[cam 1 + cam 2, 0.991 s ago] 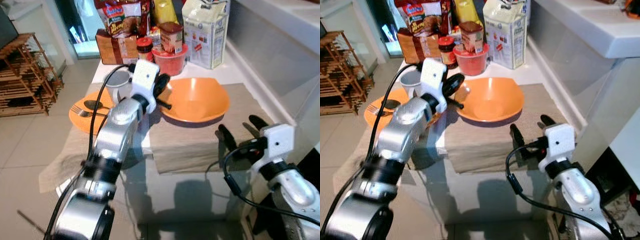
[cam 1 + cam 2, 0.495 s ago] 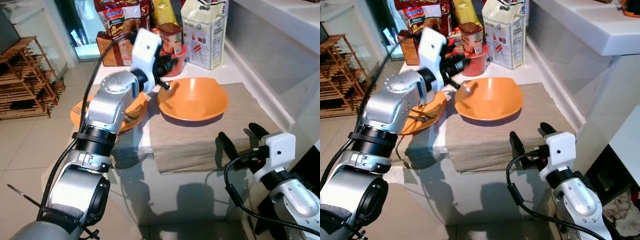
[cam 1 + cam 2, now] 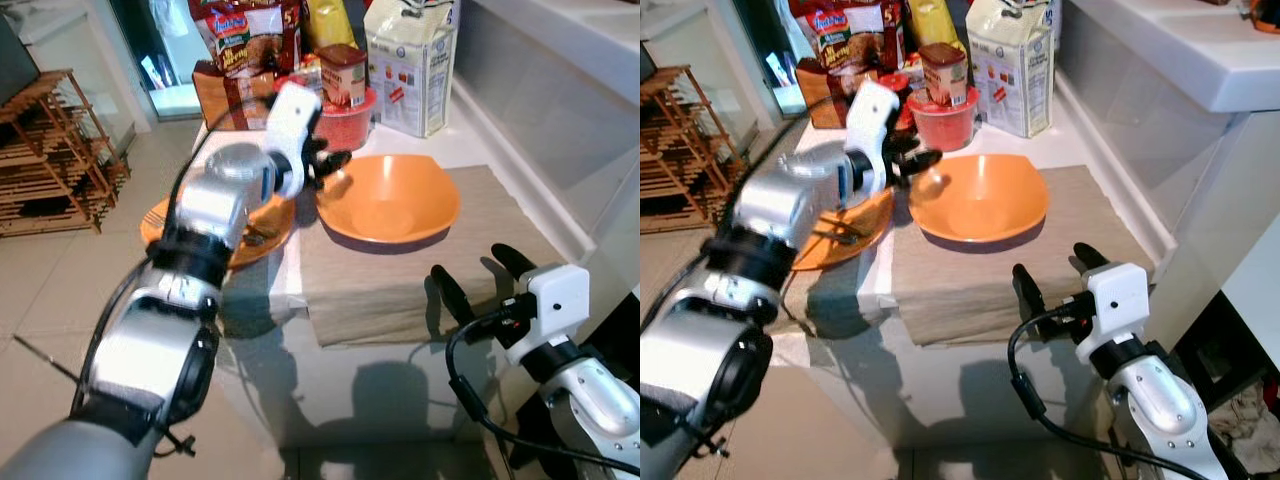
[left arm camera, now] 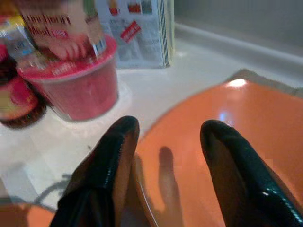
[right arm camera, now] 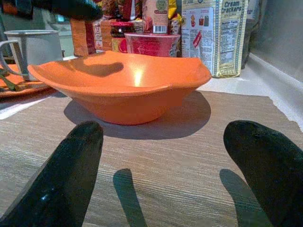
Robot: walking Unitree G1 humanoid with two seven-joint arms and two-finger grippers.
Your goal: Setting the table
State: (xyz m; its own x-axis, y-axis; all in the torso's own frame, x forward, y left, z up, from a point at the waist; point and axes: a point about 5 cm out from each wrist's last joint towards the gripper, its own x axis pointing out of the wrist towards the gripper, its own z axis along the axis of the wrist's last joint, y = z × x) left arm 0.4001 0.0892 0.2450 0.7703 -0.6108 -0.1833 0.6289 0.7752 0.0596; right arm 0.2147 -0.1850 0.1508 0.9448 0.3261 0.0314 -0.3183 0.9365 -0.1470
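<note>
The left claw (image 3: 330, 165), fingers spread and holding nothing, hovers at the orange bowl (image 3: 392, 203)'s nine-o'clock rim — apparently about to grip or shift it. The bowl sits on the beige placemat (image 3: 420, 275), mid-desk. Next: close squarely on the rim. Groceries crowd twelve o'clock; an orange plate (image 3: 840, 235) lies at nine. The right claw (image 3: 472, 278) waits released at five o'clock — the desk edge is close.

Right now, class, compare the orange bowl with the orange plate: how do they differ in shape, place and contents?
The orange bowl is deep with a wavy rim; the orange plate is flat. The bowl sits on the beige placemat; the plate lies to its left, off that mat. The bowl is empty; the plate holds cutlery. The left gripper hovers at the bowl's rim, fingers open. Both share the same orange colour.
</note>
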